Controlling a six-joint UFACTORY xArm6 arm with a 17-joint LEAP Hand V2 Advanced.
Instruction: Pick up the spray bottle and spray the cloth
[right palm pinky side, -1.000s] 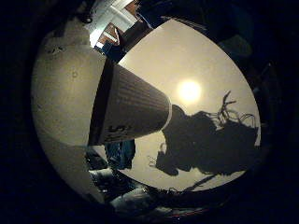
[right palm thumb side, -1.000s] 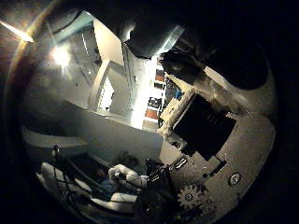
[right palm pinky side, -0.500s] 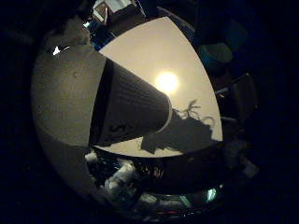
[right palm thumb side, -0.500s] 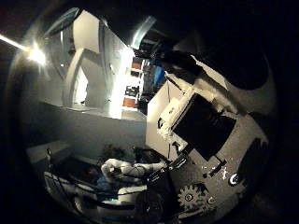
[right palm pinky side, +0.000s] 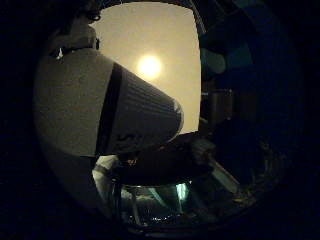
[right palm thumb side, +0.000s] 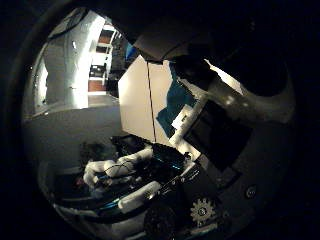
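The hand's (right palm pinky side: 100, 105) white and ribbed black finger juts out over the pale table (right palm pinky side: 150, 30); whether its fingers are curled, I cannot tell. No spray bottle shows. A teal cloth (right palm thumb side: 172, 102) lies on the table beyond the palm, soft and limp.

Teal cloth (right palm thumb side: 176, 102) on white table (right palm thumb side: 134, 102), robot hand (right palm thumb side: 235, 150) beside.
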